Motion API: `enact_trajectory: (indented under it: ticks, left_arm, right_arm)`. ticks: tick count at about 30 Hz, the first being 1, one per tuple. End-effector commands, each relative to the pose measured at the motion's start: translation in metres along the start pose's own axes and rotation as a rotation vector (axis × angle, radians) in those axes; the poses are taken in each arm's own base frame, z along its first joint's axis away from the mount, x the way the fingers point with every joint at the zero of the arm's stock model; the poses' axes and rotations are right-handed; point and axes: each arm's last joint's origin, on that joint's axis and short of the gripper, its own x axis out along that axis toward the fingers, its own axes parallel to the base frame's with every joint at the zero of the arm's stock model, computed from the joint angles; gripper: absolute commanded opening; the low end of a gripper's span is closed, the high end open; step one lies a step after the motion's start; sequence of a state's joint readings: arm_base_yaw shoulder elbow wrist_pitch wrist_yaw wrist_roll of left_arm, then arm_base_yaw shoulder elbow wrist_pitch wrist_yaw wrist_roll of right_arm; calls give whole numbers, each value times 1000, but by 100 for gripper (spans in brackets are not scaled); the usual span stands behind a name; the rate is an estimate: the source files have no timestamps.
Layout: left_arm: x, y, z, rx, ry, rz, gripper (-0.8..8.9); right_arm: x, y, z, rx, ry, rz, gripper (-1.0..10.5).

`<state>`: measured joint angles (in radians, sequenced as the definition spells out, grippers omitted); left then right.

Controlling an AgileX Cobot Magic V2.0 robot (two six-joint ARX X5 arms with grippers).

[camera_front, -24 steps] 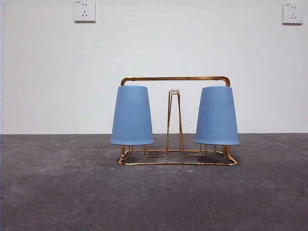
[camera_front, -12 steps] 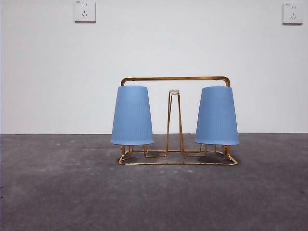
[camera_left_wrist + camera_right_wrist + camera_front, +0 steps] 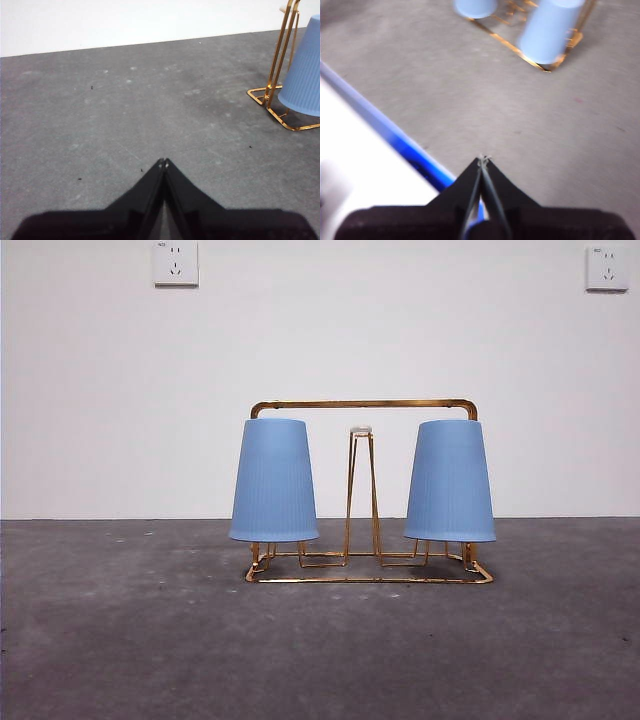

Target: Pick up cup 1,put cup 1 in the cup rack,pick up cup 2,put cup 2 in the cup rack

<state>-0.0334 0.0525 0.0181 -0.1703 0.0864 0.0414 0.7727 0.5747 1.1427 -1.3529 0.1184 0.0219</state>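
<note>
Grey counter (image 3: 320,640), white wall behind. Left gripper (image 3: 163,162) pressed together, empty, low over bare counter, rack (image 3: 280,95) off to side, near. Right gripper (image 3: 482,159) also together, empty, well apart from rack. Since a second ago neither cup moved: left cup (image 3: 274,480) and right cup (image 3: 450,480) sit inverted on pegs. Task looks finished, left arm parked, right arm moving.

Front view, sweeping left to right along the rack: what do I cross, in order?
Left blue cup upside down on the cup rack → bare middle peg with its white tip → right blue cup, also upside down.
</note>
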Motion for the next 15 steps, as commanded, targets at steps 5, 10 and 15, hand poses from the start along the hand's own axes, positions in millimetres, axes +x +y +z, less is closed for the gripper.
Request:
enact_trajectory:
  ticks: [5, 10, 15]
  left_arm:
    - [2, 0, -3, -6, 12, 4, -4]
    - [2, 0, -4, -6, 16, 4, -3]
    - [2, 0, -4, -6, 16, 4, -3]
  right_arm:
    - [-10, -11, 2, 140, -228, -204, 1]
    - [0, -20, -3, 203, -492, -400, 1]
    - [43, -32, -26, 222, -617, -509, 1]
